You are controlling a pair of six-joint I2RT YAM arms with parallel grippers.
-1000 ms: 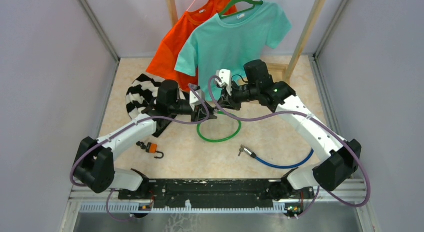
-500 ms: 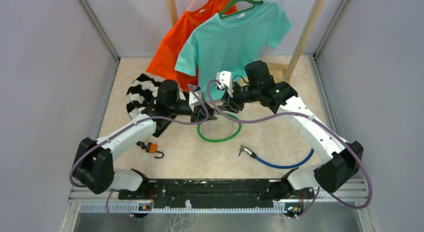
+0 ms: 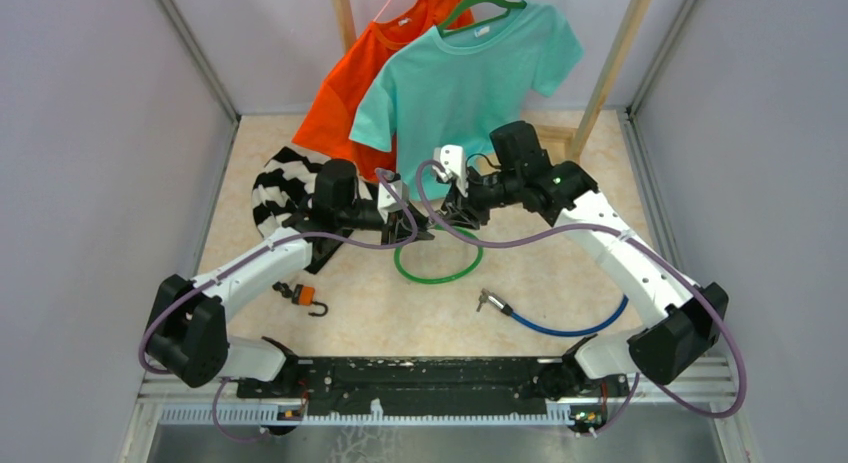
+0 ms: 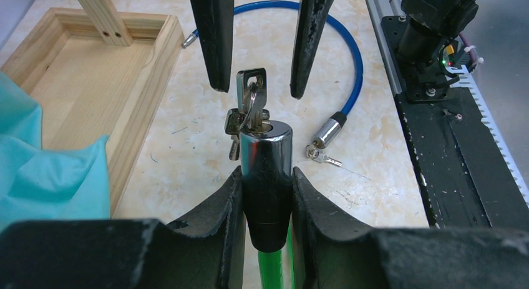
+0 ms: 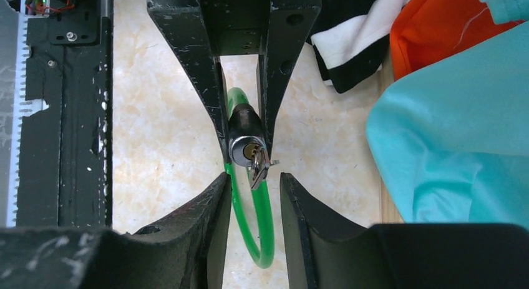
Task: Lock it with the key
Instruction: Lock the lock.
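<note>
Because the key (image 4: 251, 82) needs a steady body to turn against, the left gripper (image 4: 267, 173) is clenched on the chrome lock cylinder (image 4: 267, 148) of the green cable (image 5: 265, 239). It holds the cylinder mid-table with the keyhole facing the right gripper (image 5: 254, 180). That pincer stands released, its fingers flanking the inserted key without touching it, seemingly placed to close and twist.

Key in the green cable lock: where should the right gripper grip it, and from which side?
Grip the key by its head, the only part standing out of the lock cylinder clamped in the left gripper. Come end-on along the cylinder's axis; the open right gripper sits so, one finger each side. Avoid the spare keys hanging beside it.
</note>
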